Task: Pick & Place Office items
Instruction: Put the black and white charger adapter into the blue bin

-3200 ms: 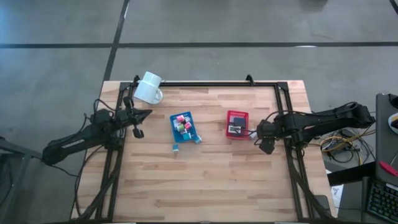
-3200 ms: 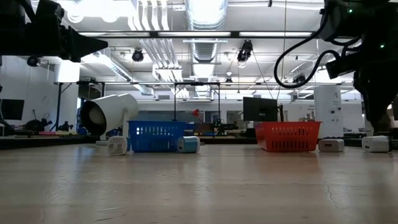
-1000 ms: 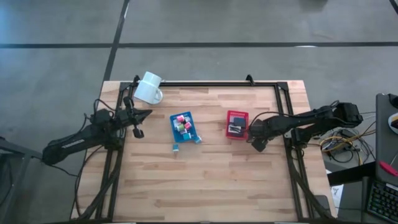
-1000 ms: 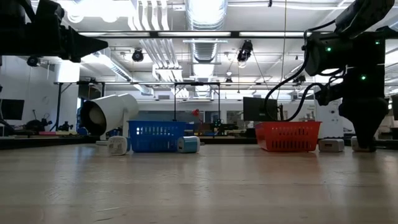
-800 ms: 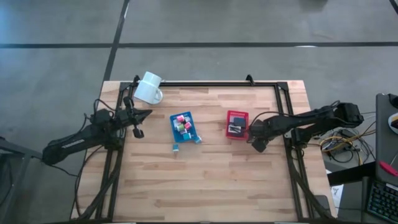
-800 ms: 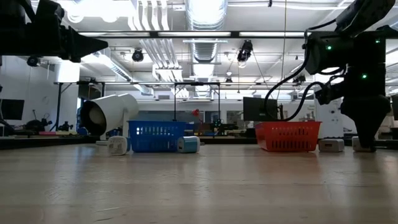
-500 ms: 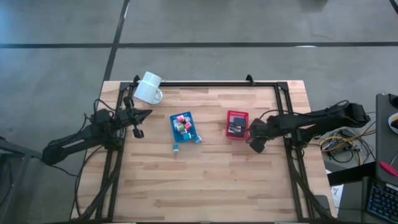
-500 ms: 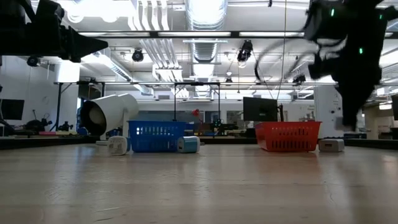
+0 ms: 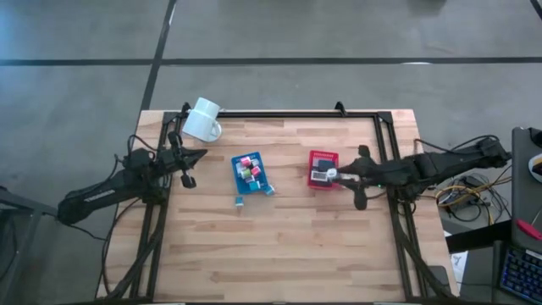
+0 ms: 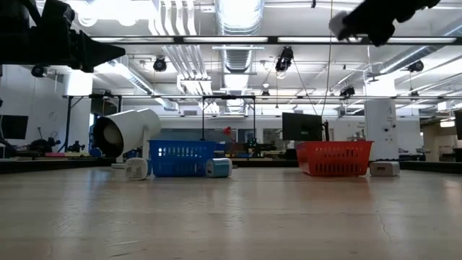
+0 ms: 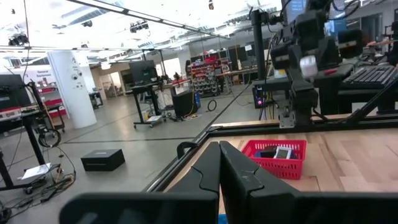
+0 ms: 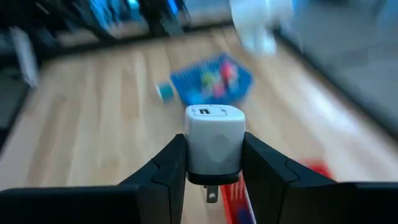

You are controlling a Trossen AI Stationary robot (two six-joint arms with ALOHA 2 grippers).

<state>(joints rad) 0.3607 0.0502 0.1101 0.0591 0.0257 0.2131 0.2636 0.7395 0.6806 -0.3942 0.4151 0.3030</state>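
My right gripper (image 9: pixel 334 175) is shut on a white plug-in charger cube (image 12: pixel 214 144) high above the right edge of the red tray (image 9: pixel 322 163); the low view shows it near the top (image 10: pixel 339 24). The red tray holds a few dark and white items. The blue tray (image 9: pixel 249 170) holds several pink, green and white blocks, with two teal blocks (image 9: pixel 240 201) on the table beside it. Another white block (image 10: pixel 385 168) lies on the table right of the red tray. My left gripper (image 9: pixel 200 155) is shut and empty, held in the air near the table's left edge. My right gripper pinches the charger cube's two opposite side faces (image 12: pixel 191 152) between its two fingers. The fingers lie roughly level and come from the table's right side. The cube is lifted clear, its port face toward the camera and its metal prongs (image 12: pixel 211 195) sticking out below.
A white mug (image 9: pixel 203 119) lies on its side at the table's far left corner. A black frame (image 9: pixel 296 113) runs along the far and side edges. The bare wooden table top (image 9: pixel 279 246) stretches toward the near edge.
My right gripper was pointing down at the table just right of the red tray. It has risen, tipped to about level and gone toward the table's left, over the red tray's edge. The white charger cube has come up off the table with it.
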